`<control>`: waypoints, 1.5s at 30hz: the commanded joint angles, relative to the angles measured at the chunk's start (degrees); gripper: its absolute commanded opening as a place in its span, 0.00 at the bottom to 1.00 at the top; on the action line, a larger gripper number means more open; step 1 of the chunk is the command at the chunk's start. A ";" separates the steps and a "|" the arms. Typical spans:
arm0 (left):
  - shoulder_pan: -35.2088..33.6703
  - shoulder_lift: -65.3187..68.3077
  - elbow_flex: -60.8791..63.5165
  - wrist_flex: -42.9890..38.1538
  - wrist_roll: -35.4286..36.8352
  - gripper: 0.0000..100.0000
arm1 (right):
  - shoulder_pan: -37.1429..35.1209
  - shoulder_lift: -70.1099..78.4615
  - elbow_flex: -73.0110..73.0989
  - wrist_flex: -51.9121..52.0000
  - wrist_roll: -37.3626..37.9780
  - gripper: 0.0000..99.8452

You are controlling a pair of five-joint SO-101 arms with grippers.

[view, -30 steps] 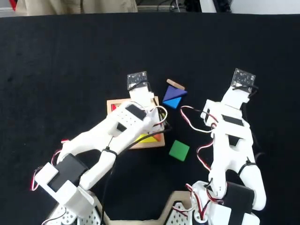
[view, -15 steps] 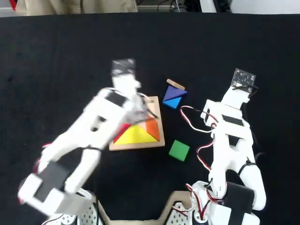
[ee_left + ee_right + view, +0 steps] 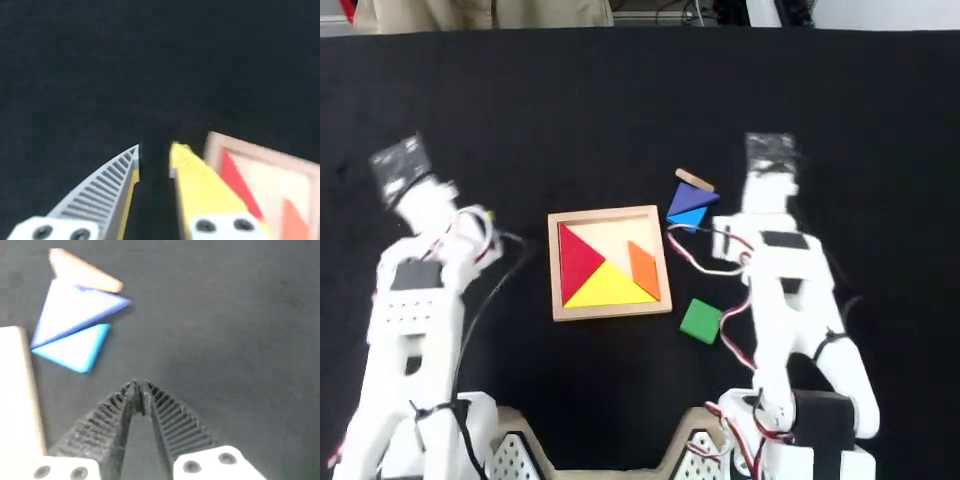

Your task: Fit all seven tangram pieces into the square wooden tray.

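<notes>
Tray [image 3: 610, 213], square and wooden: lies flat on the black bench [image 3: 620, 90], about midway between the two arms. Left arm stands well to the tray's left. Its end effector [image 3: 155, 146] is over bare bench, fingers a narrow gap apart; in the wrist view a tray corner lies close beside it.

Inside the tray, three pieces lie flat:
- red triangle [image 3: 577, 258] against the left wall
- yellow triangle [image 3: 610, 290] along the near wall
- orange piece [image 3: 643, 268] against the right wall

The far strip of the tray floor shows bare wood.

Off the tray's far right corner, three loose pieces sit bunched together. Light blue triangle [image 3: 688, 219] is nearest the tray, dark blue triangle [image 3: 692, 199] touches it, and tan piece [image 3: 694, 180] is farthest back. Green square [image 3: 701, 321] lies alone near the tray's near right corner.

Right end effector [image 3: 138, 390]: fingers pressed together tip to tip, over bare bench just right of the blue triangles.
</notes>
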 commanded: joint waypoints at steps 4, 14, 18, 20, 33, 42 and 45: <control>-6.73 -3.43 10.24 -14.07 -0.44 0.08 | -14.33 2.24 -14.90 11.78 5.01 0.01; -4.09 -3.43 12.88 -17.76 -2.64 0.03 | -24.44 20.53 -34.51 20.84 5.01 0.01; -3.47 -3.43 12.97 -17.67 -2.37 0.03 | -24.88 23.34 -35.12 20.66 5.01 0.01; -3.47 -3.43 13.05 -17.67 -2.11 0.03 | -25.23 23.60 -34.95 20.66 5.10 0.01; -3.03 -3.43 17.71 -25.76 -2.64 0.03 | -25.32 31.87 -38.99 18.73 5.19 0.01; -3.03 -3.43 17.71 -26.11 -2.90 0.03 | -24.18 36.53 -41.19 19.87 5.10 0.01; -3.03 -3.43 17.71 -26.11 -4.92 0.03 | -23.91 36.44 -41.36 22.51 5.10 0.01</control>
